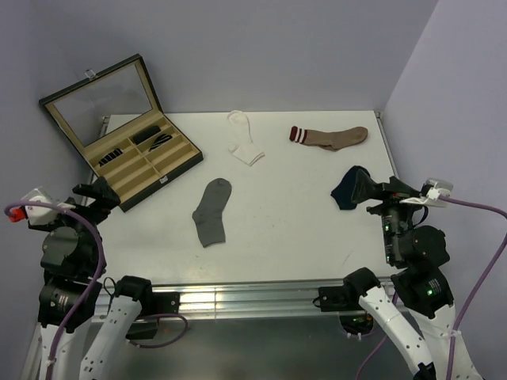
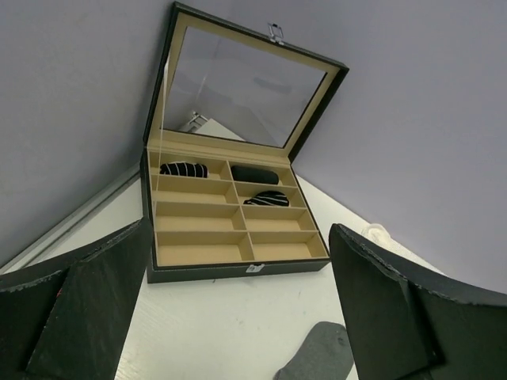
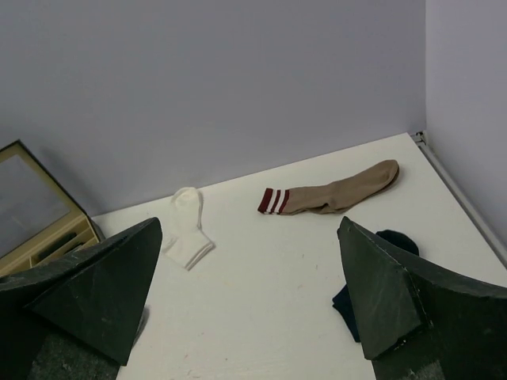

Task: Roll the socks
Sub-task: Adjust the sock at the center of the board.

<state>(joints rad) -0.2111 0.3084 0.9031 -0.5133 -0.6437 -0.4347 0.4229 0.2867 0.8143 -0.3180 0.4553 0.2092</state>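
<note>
The socks are soft, light and limp. I judge they will buckle and drag rather than slide, so a pinch at the toe or the cuff, through both layers, is where I would take hold to start a roll.

There are four, all lying loose on the surface (image 1: 293,237) and well apart from one another:

- **The dark grey sock (image 1: 212,211):** one, flat near the middle.
- **The white sock (image 1: 245,140):** one, bent at the heel, toward the back.
- **The tan sock (image 1: 333,137):** one, with maroon bands at the cuff, stretched along the back edge.
- **The navy sock (image 1: 351,188):** one, rumpled at the right side.

My right end effector (image 1: 374,195) is high above the table, short of the navy sock, fingers spread wide and holding nothing. My left end effector (image 1: 91,195) is likewise spread wide and empty, high up and well back from the box (image 1: 75,131).

That is one box, lid propped up, with eight compartments. Three of them hold dark rolls (image 2: 184,169), two striped and one plain.
</note>
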